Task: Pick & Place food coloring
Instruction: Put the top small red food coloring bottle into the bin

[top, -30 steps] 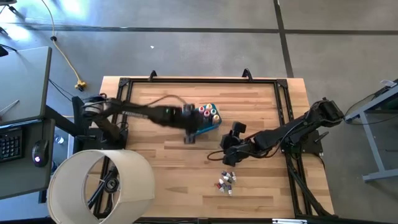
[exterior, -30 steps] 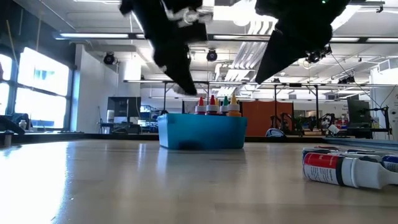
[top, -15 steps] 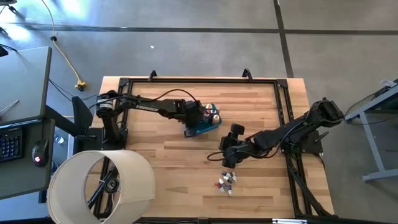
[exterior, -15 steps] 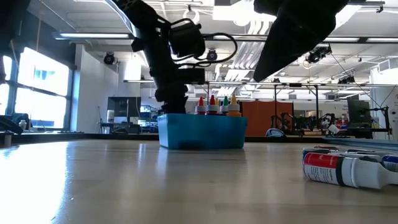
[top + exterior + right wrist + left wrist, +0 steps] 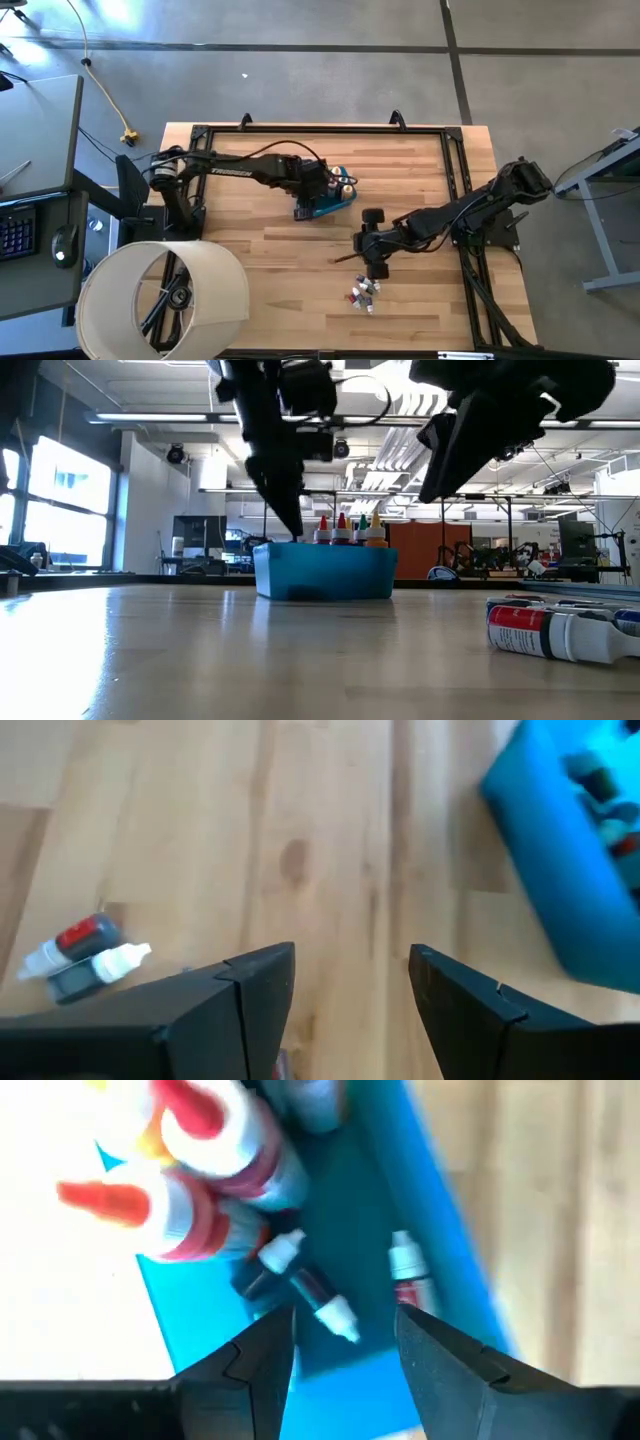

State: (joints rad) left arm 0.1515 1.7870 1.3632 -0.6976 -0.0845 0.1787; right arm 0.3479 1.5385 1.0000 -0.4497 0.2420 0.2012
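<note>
The food coloring is in two places. Several small bottles with red, orange and green caps (image 5: 346, 528) stand in the blue tub (image 5: 338, 201), and tiny vials (image 5: 318, 1292) lie on the tub's floor. More vials (image 5: 362, 292) lie on the table near its front; they appear again in the right wrist view (image 5: 85, 956). My left gripper (image 5: 345, 1342) hangs open over the tub's left part, fingers pointing down, touching nothing. My right gripper (image 5: 350, 975) hovers open above bare wood between the tub and the loose vials.
A black frame (image 5: 455, 160) runs around the wooden table top (image 5: 260, 260). A large pale cylinder (image 5: 165, 295) stands off the table's near left corner. Bare wood lies left of and in front of the tub.
My left gripper has gone from the tub's near left corner toward the far edge and now hangs over the tub's inside. My right gripper has shifted a little and has rolled about its wrist. The tub and the loose vials have kept still.
</note>
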